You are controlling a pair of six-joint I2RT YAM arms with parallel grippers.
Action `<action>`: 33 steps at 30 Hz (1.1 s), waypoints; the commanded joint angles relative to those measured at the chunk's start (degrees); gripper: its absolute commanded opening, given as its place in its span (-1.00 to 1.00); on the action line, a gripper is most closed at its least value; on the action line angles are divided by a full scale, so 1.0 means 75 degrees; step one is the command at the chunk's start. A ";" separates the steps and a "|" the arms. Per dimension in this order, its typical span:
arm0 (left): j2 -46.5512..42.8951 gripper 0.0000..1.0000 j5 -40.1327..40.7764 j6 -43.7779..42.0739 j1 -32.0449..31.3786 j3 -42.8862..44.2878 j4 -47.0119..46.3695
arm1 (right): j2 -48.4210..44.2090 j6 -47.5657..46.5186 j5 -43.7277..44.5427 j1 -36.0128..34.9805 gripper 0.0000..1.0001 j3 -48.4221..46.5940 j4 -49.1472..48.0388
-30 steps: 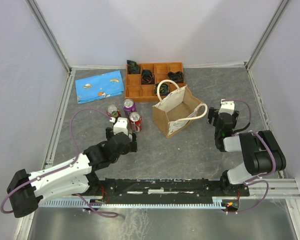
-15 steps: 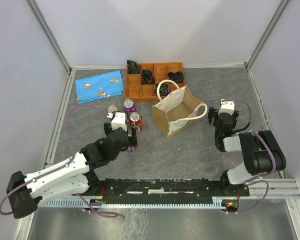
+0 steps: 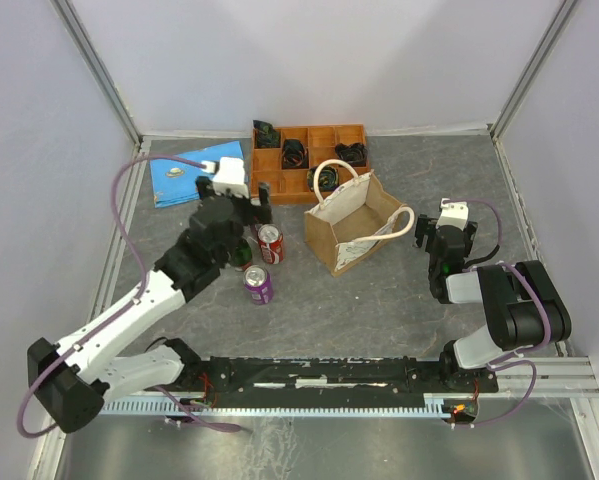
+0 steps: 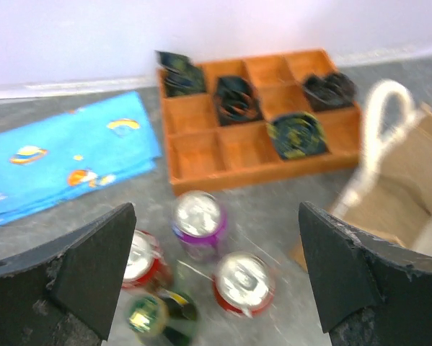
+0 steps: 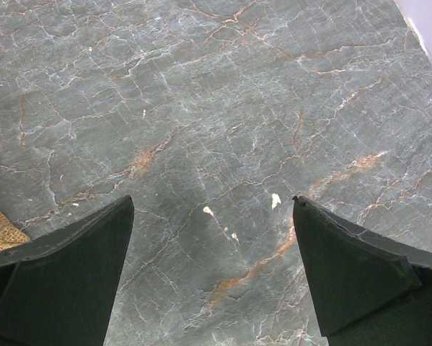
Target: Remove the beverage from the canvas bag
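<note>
The tan canvas bag [image 3: 354, 225] with cream rope handles stands open at mid table; its edge also shows in the left wrist view [image 4: 396, 180]. A purple can [image 3: 258, 284] stands alone in front of a red can [image 3: 269, 243]. The left wrist view shows another purple can [image 4: 198, 223], two red cans [image 4: 244, 282] [image 4: 140, 259] and a green bottle [image 4: 158, 317]. My left gripper [image 3: 234, 205] is open and empty, raised above these drinks [image 4: 216, 288]. My right gripper [image 3: 441, 240] is open and empty over bare table right of the bag [image 5: 212, 274].
An orange compartment tray [image 3: 269, 185] with dark coiled items sits at the back, also in the left wrist view [image 4: 201, 180]. A blue patterned cloth [image 3: 179, 175] lies left of it. Metal rails edge the table left, right and near side.
My left gripper let go of the purple can at the front, then rose and swung back over the other drinks. The right arm has not moved.
</note>
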State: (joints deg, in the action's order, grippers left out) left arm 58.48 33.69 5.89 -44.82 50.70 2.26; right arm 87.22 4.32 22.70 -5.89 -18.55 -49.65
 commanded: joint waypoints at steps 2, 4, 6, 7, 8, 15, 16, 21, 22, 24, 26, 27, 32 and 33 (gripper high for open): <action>0.0233 0.99 -0.0916 -0.0863 0.1874 0.0495 -0.0939 | -0.0086 0.0017 -0.0026 0.0012 0.98 -0.0199 -0.0236; 0.0313 0.99 -0.0978 -0.0851 0.2521 0.0512 -0.1015 | -0.0084 0.0027 -0.0027 0.0018 0.98 -0.0199 -0.0236; 0.0333 0.99 -0.1259 -0.0707 0.3308 0.0373 -0.1210 | -0.0084 0.0034 -0.0026 0.0012 0.98 -0.0199 -0.0242; 0.0351 0.99 -0.1456 -0.0565 0.3695 0.0300 -0.1268 | -0.0077 0.0034 -0.0026 0.0013 0.98 -0.0196 -0.0236; 0.0364 0.99 -0.1608 -0.0453 0.4091 0.0174 -0.1364 | -0.0078 0.0034 -0.0029 0.0023 0.98 -0.0199 -0.0239; 0.0690 0.99 -0.2052 -0.0343 0.6034 -0.0951 -0.2626 | -0.0077 0.0030 -0.0027 0.0017 0.98 -0.0198 -0.0236; 0.0783 0.99 -0.2081 -0.0340 0.6269 -0.1144 -0.2744 | -0.0078 0.0030 -0.0027 0.0014 0.98 -0.0199 -0.0236; 0.1085 0.99 -0.2450 -0.0178 0.7649 -0.1867 -0.3383 | -0.0080 0.0032 -0.0027 0.0017 0.98 -0.0199 -0.0233; 0.1094 0.98 -0.2667 -0.0046 0.7988 -0.1998 -0.3554 | -0.0081 0.0032 -0.0028 0.0020 0.98 -0.0199 -0.0235; 0.1124 0.99 -0.3014 0.0172 0.8648 -0.2281 -0.3895 | -0.0075 0.0030 -0.0026 0.0021 0.98 -0.0199 -0.0236; 0.1211 0.99 -0.2993 0.0137 0.9030 -0.2440 -0.4098 | -0.0078 0.0021 -0.0030 0.0015 0.98 -0.0198 -0.0236; 0.1274 0.99 -0.2877 0.0040 0.9089 -0.2452 -0.4129 | -0.0085 0.0030 -0.0027 0.0016 0.98 -0.0199 -0.0236; 0.1611 0.99 -0.3245 0.0022 0.9141 -0.2538 -0.4406 | -0.0084 0.0034 -0.0026 0.0022 0.98 -0.0199 -0.0236; 0.1658 0.99 -0.3252 0.0014 0.9147 -0.2530 -0.4399 | -0.0085 0.0028 -0.0026 0.0013 0.98 -0.0193 -0.0236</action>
State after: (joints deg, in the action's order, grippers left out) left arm 69.54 12.73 4.73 23.70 32.12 -24.60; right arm 87.22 4.29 22.70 -5.89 -18.55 -49.65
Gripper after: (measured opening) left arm 0.991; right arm 0.991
